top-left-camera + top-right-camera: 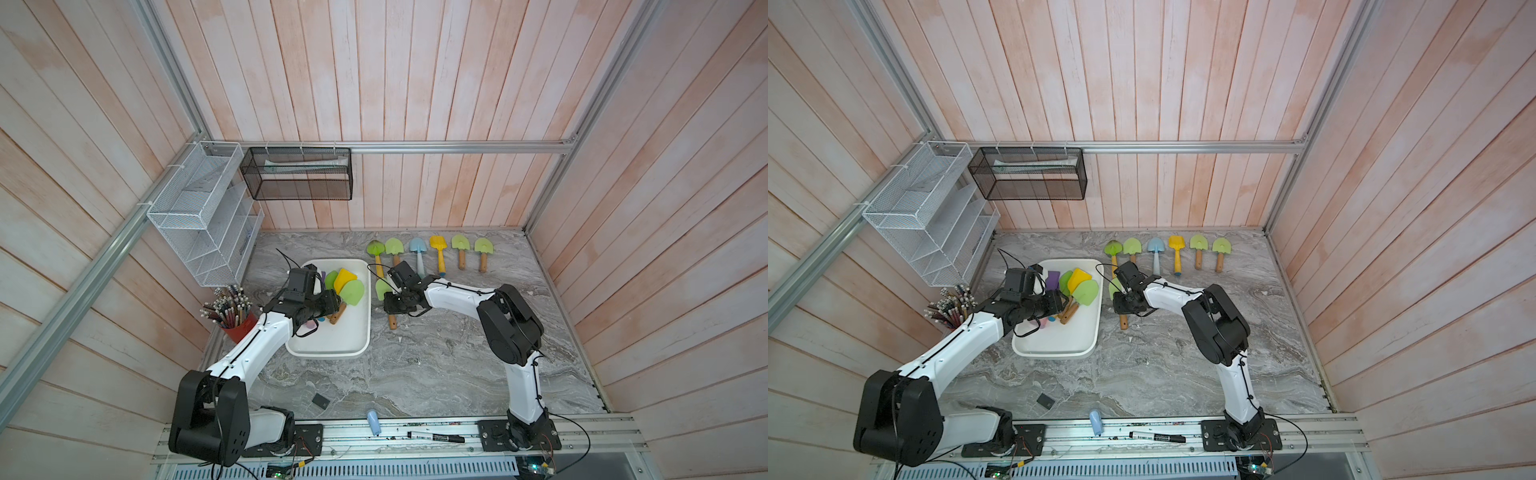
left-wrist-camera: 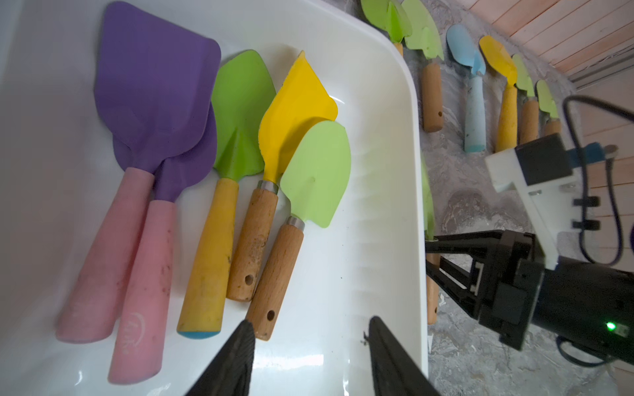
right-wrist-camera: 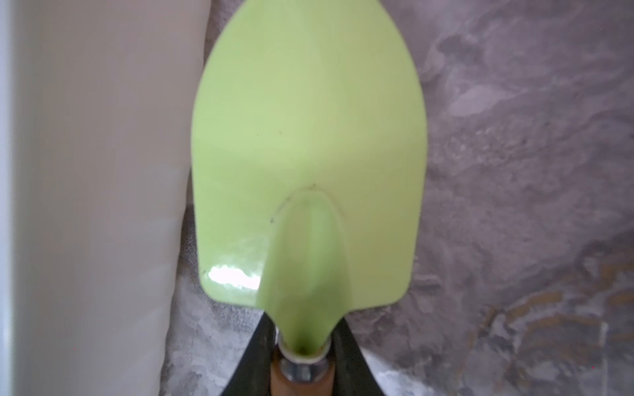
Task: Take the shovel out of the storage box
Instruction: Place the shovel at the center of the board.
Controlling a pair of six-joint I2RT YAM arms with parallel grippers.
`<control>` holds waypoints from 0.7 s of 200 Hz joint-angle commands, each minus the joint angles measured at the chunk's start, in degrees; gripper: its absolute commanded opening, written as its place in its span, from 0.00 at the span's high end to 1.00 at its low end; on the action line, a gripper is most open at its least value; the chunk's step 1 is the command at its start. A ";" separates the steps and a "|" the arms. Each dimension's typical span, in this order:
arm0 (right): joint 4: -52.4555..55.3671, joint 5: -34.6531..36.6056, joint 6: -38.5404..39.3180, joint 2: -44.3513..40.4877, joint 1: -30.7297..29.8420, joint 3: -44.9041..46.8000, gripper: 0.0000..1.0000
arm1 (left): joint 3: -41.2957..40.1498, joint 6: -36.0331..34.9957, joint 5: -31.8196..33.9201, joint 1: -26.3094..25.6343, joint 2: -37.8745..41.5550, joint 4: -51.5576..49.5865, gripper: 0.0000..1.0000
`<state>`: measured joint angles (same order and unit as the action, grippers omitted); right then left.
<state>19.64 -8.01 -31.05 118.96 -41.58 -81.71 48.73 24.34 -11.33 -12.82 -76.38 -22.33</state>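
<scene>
My left claw (image 2: 310, 325) hangs half open and empty over the storage box (image 2: 417, 171). A pale green shovel (image 2: 317, 171) lies inside, handle end nearest my fingers, long axis running away from them. Just right of the box, my right claw (image 3: 303, 363) is clamped on a second green shovel (image 3: 308, 137), outside over the table (image 3: 514, 171)

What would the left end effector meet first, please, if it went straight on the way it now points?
Probably the light-green shovel in the storage box: its wooden handle lies just ahead of the open left end effector. Depth is unclear, so the box's bare floor could come first.
</scene>
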 commanded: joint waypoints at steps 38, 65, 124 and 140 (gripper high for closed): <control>-0.13 -0.43 -1.13 1.98 -0.56 1.57 0.74 | 0.47 -0.79 3.12 -2.21 -3.94 0.87 0.44; -0.39 -0.68 -1.21 2.16 -0.56 1.73 0.71 | 1.26 -0.75 2.61 -2.64 -6.61 1.50 0.44; -1.44 -1.51 -1.12 0.01 -0.52 3.46 0.67 | 2.82 -0.59 2.91 -3.97 -11.10 2.83 0.45; -1.81 -1.19 -1.21 -1.57 -0.52 4.22 0.66 | 3.20 -0.75 3.89 -4.29 -12.01 3.12 0.45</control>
<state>16.01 -9.13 -31.90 118.76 -41.65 -79.85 49.58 24.34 -9.13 -16.62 -87.02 -21.10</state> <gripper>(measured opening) 0.335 0.556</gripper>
